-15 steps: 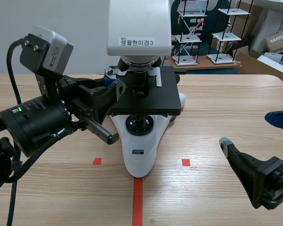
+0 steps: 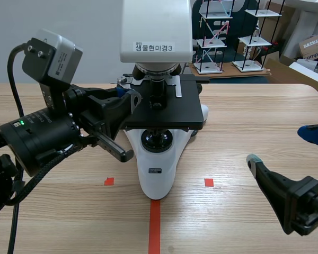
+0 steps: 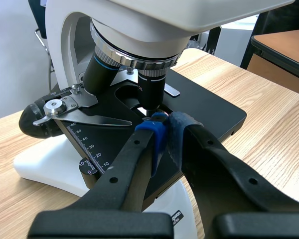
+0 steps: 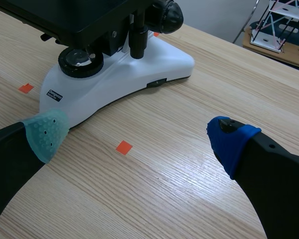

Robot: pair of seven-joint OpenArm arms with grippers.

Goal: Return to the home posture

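Observation:
A white microscope (image 2: 156, 169) with a black stage (image 2: 169, 114) stands at the middle of the table. My left gripper (image 2: 128, 95) sits at the stage's left edge. In the left wrist view my left gripper (image 3: 164, 124) is shut, its blue pads (image 3: 154, 134) pressed together over the stage (image 3: 209, 109) just under the objective lens (image 3: 152, 89); I see nothing clearly held between them. My right gripper (image 2: 281, 146) hangs open low at the right, apart from the microscope. In the right wrist view, my right gripper (image 4: 137, 135) has only bare table between its fingers, with the microscope base (image 4: 134, 74) ahead.
Wire model racks (image 2: 217, 37) and cardboard boxes (image 2: 312, 47) stand behind the table's far edge. The left arm's camera block (image 2: 50, 55) rises at the left. Wooden table (image 2: 254, 116) lies right of the microscope.

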